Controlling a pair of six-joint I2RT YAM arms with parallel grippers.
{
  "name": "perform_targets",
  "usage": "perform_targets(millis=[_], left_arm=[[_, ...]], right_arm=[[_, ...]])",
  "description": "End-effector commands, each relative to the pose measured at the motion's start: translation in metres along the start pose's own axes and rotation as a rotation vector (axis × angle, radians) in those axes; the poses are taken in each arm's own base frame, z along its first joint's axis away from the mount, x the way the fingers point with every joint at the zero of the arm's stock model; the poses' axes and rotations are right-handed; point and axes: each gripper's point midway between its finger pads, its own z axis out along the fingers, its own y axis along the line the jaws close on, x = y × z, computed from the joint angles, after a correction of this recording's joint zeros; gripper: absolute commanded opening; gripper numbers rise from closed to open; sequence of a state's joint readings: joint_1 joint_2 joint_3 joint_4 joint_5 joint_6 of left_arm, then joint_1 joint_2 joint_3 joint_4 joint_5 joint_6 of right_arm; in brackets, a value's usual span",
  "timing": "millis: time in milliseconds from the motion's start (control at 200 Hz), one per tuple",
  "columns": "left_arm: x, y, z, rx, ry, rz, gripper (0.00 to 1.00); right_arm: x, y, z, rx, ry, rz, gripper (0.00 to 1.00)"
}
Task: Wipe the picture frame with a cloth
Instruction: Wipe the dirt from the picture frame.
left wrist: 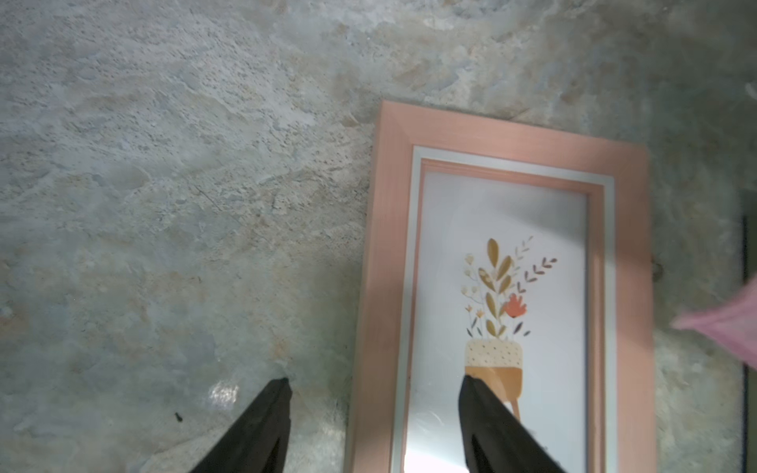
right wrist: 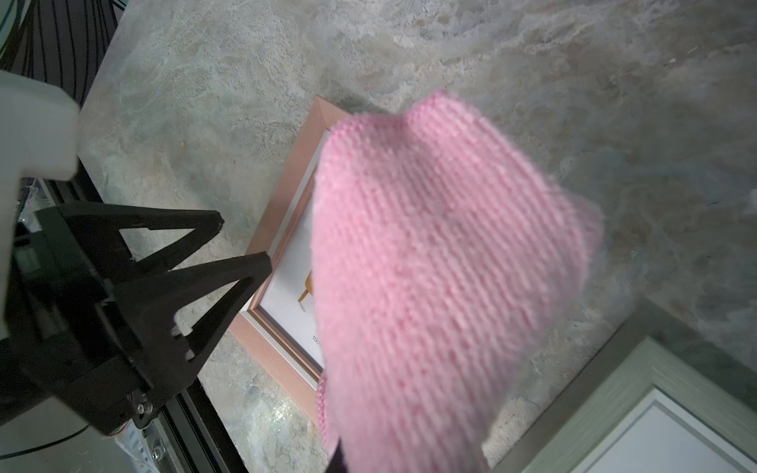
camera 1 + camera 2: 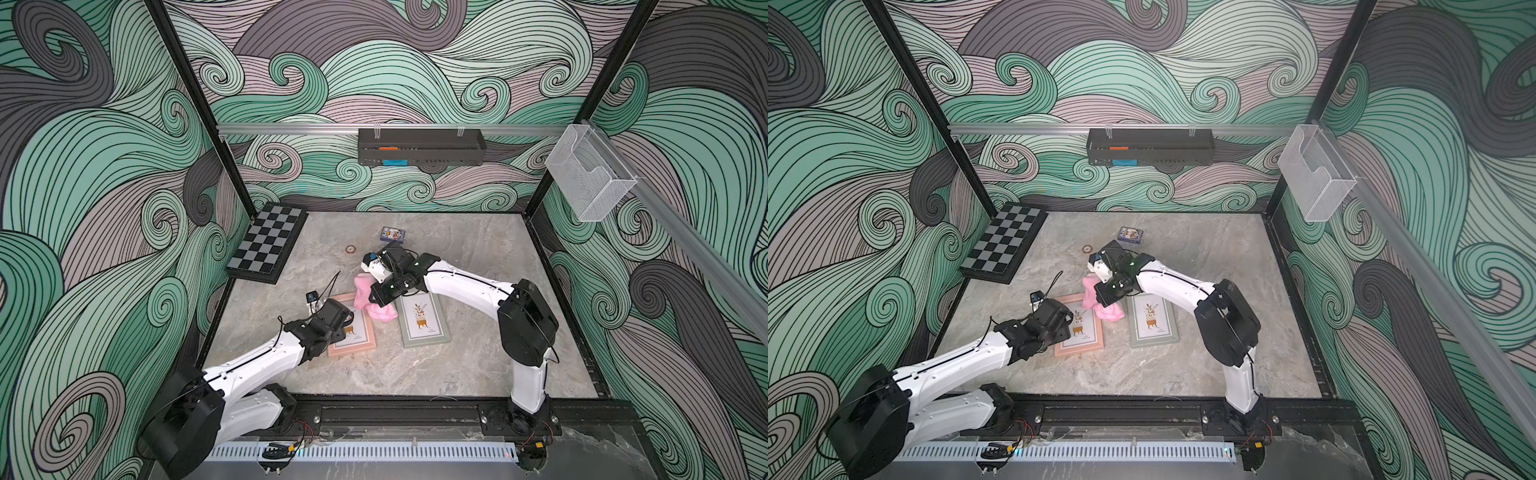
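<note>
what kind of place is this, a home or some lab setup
Most likely a robot test cell, not a home: the left arm and right arm are mounted on a black rail, swirl-print panels wall in the stone-look tabletop, and a chessboard looks like a staged prop.

I work inside walls printed with swirling waves in mint green, pale mauve and dark grey, all lined in black. Black posts stand in the back corners, and a silver rail runs between them. A black slotted shelf hangs from that rail, and a clear box hangs on the right-hand wall. My tabletop is grey mottled stone, evenly lit, with a black track along its near edge.
</note>
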State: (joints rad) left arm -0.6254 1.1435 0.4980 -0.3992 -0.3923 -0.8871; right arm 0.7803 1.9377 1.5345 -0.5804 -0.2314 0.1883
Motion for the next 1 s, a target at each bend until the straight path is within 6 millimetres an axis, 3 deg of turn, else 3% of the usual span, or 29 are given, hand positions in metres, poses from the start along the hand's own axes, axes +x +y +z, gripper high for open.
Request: perform_targets(millis=[0, 275, 445, 585, 786, 996], left_arm=[[-0.012, -0.003, 0.007, 0.016, -0.063, -0.037, 0.65], [-0.003, -0.008, 0.036, 0.019, 0.004, -0.043, 0.62], [0.005, -0.011, 0.036, 0.014, 0.090, -0.008, 0.41], [0.022, -0.007, 0.034, 0.011, 0.175, 0.002, 0.31], [0.054, 0.007, 0.032, 0.001, 0.282, -0.013, 0.17], [0.057, 0.006, 0.022, 0.021, 0.298, -0.022, 0.10]], right_arm=[[-0.010, -0.002, 0.004, 0.013, -0.010, -0.022, 0.00], [-0.027, 0.021, 0.024, -0.009, 0.011, -0.081, 0.00], [-0.036, 0.019, 0.020, 0.022, -0.001, -0.100, 0.00], [-0.037, 0.017, 0.025, 0.038, 0.027, -0.104, 0.00], [-0.044, 0.025, 0.052, -0.029, 0.068, -0.107, 0.00], [-0.054, 0.050, 0.090, -0.059, 0.117, -0.173, 0.01]])
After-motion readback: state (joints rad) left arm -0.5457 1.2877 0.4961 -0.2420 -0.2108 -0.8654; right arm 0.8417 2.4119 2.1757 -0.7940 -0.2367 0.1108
